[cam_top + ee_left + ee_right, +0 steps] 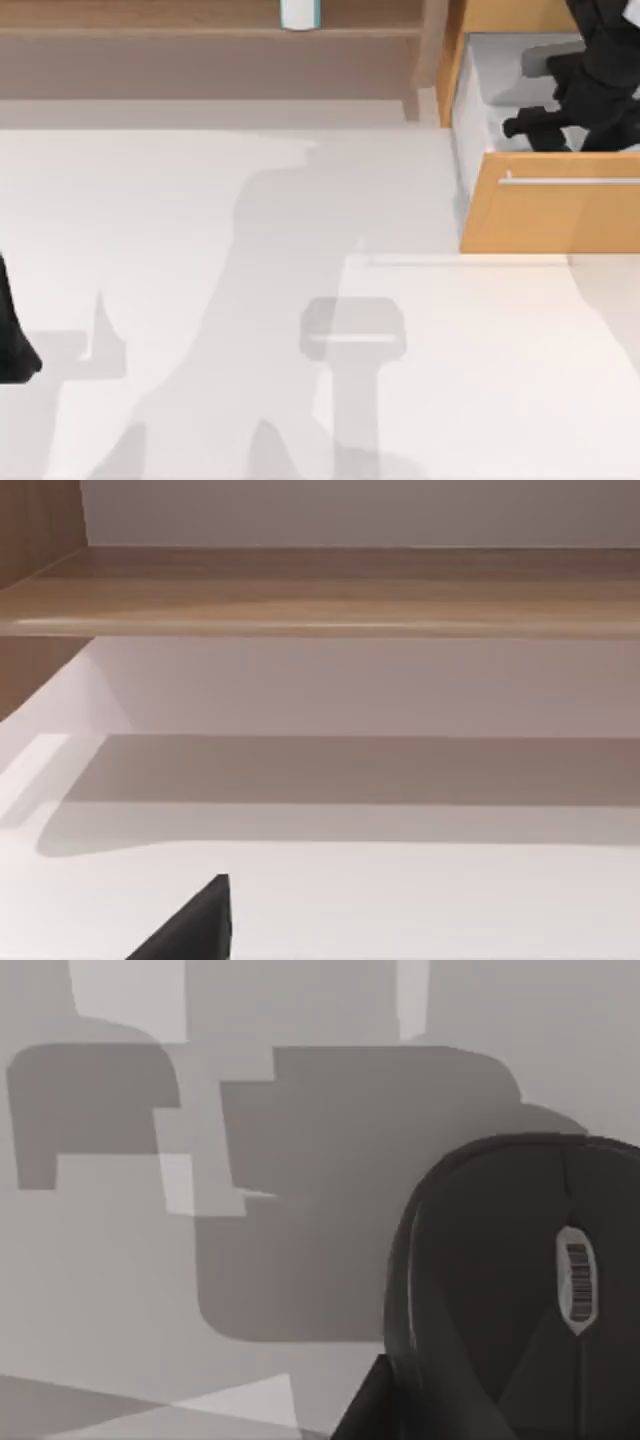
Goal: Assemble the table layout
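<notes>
- Left arm (pixel 12 345): dark shape at the far left edge of the table (pixel 480 380), low in the top view. Fingers' state: cannot tell. The left wrist view shows one dark finger tip (pixel 195 925) over bare white table surface, facing the shelf.
- Table: broad white matte top, long axis running left to right across the top view; grey shadows of the arms lie across its middle.
- Shelf (pixel 200 30): brown wood, along the table's far edge, left and centre. A small white and blue-green container (pixel 300 13) stands on it, cut off by the frame's top edge.
- Drawer cabinet (pixel 550 210): orange-brown wood, at the table's far right corner, drawer pulled open toward the table, pale interior (pixel 480 100), silver bar handle (pixel 570 181) on the front.
- Right gripper (pixel 530 128): black, reaching down inside the open drawer, well apart from the open table surface. Fingers open or closed: cannot tell.
- Right wrist view: black computer mouse (pixel 510 1290) with a pale scroll wheel (pixel 577 1280), just under the camera, against the drawer's grey floor.
</notes>
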Tool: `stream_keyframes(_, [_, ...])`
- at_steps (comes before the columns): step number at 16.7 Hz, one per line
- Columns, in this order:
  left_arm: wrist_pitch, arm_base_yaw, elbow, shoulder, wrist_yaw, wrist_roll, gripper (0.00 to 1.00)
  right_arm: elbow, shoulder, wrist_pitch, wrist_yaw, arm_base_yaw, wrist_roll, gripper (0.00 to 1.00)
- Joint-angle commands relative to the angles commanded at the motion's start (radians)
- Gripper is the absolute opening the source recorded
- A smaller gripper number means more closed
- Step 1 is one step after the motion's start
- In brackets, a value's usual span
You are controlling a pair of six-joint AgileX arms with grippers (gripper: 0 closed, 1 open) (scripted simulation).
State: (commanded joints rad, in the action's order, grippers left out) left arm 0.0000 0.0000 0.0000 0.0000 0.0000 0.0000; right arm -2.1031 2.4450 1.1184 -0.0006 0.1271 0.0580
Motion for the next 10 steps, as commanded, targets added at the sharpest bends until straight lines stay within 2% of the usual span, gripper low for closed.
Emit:
stream_keyframes(5, [0.0,0.0,0.0,0.0,0.0,0.0,1.0,0.04,-0.132,0.002,-0.01,-0.003,0.058,0.0])
stream_keyframes(10, [0.0,0.0,0.0,0.0,0.0,0.0,1.0,0.169,-0.357,-0.041,-0.027,-0.076,0.144,0.0])
